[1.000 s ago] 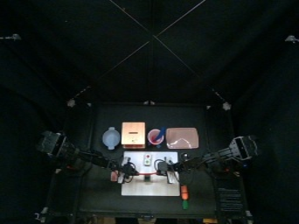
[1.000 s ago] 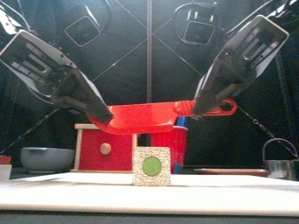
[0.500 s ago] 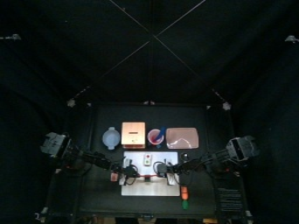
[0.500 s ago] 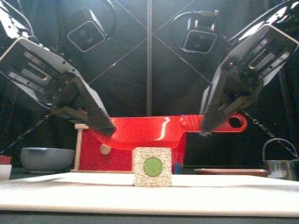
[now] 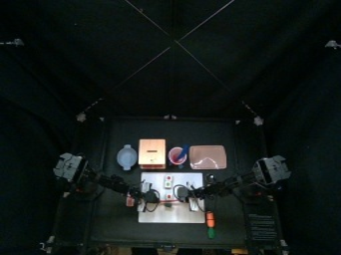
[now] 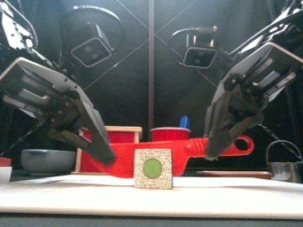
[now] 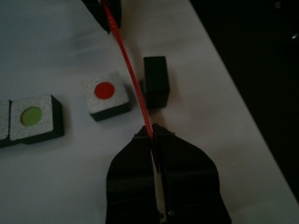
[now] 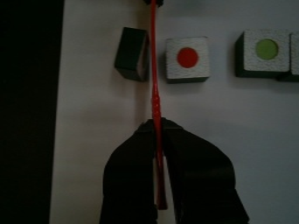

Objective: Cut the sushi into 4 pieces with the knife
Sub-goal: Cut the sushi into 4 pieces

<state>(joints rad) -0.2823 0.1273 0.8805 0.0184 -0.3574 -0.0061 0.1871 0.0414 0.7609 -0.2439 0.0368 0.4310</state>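
Note:
The red toy knife (image 6: 196,148) hangs level just above the white cutting board (image 6: 71,188), held at both ends. My left gripper (image 6: 106,160) is shut on its blade end and my right gripper (image 6: 215,151) is shut on its handle end. A sushi piece with a green centre (image 6: 154,168) stands on the board in front of the knife. In the left wrist view the knife (image 7: 126,70) runs edge-on between a red-centred piece (image 7: 107,94) and a dark end block (image 7: 156,79); a green-centred piece (image 7: 35,118) lies beyond. The right wrist view shows the same gap beside the dark block (image 8: 131,51).
Behind the board stand the wooden box with a red drawer front (image 6: 109,142), the red cup (image 6: 172,134) with a blue knife, and the blue-grey bowl (image 6: 48,160). The small metal pot (image 6: 284,167) sits at the right. The pink tray (image 5: 208,156) lies at the back right.
Both grippers have come down together, lowering the red knife from above the sushi to about the height of the sushi.

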